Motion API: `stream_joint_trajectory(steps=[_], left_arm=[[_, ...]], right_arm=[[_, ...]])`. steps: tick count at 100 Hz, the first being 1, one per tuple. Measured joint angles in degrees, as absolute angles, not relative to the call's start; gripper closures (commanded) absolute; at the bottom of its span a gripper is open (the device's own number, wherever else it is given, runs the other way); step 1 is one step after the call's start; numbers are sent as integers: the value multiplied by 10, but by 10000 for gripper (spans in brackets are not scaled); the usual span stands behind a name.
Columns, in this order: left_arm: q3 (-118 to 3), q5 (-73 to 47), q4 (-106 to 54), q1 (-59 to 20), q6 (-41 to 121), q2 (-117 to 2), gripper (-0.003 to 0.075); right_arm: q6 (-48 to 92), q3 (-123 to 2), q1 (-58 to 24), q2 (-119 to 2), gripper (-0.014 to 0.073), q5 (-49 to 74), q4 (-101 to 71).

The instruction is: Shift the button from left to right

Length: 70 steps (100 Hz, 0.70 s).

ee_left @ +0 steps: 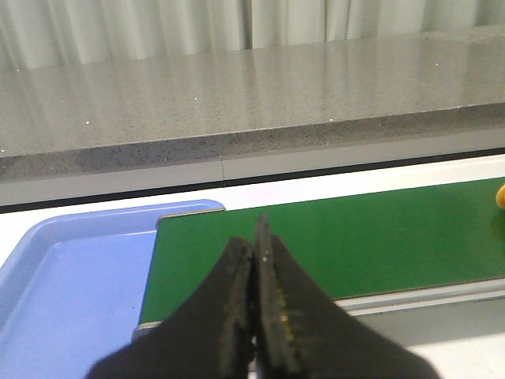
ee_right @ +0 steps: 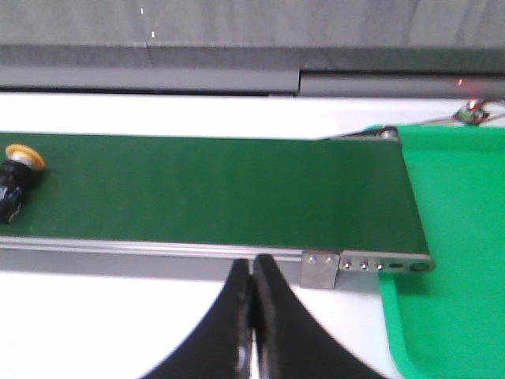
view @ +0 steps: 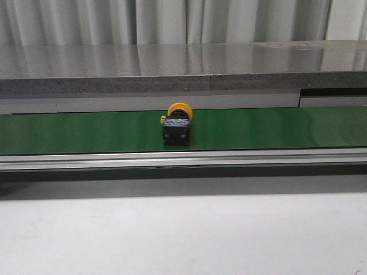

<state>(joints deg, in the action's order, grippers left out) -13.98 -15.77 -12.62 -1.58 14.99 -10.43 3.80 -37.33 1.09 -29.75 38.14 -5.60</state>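
Note:
The button (view: 176, 123), with a yellow-orange round head, black boxy body and small yellow side tab, lies on the green conveyor belt (view: 275, 127) near its middle. In the right wrist view the button (ee_right: 16, 180) is at the left edge. In the left wrist view only a sliver of its orange head (ee_left: 500, 196) shows at the frame edge. My left gripper (ee_left: 255, 241) is shut and empty over the belt's left end. My right gripper (ee_right: 252, 270) is shut and empty just in front of the belt's rail. Neither gripper shows in the front view.
A blue tray (ee_left: 63, 276) sits at the belt's left end. A green tray (ee_right: 458, 237) sits at the belt's right end. A grey stone ledge (view: 172, 66) runs behind the belt. A metal rail (view: 183, 158) fronts the belt, with white table below.

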Motion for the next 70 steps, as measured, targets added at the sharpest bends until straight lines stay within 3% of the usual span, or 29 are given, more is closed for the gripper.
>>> stream_joint_trajectory(steps=[36,43,50,70], left_arm=[[-140,-158,-126,-16,150,-104,741],[-140,-158,-126,-16,150,-104,741],[-140,-158,-126,-16,150,-104,741],[-140,-158,-126,-16,150,-104,741]], right_arm=[[38,-453,11,-480,656,442,-56],[38,-453,11,-495,622,442,-56],[38,-453,11,-503,523,442,-56],[38,-453,11,-508,86,442,-56]])
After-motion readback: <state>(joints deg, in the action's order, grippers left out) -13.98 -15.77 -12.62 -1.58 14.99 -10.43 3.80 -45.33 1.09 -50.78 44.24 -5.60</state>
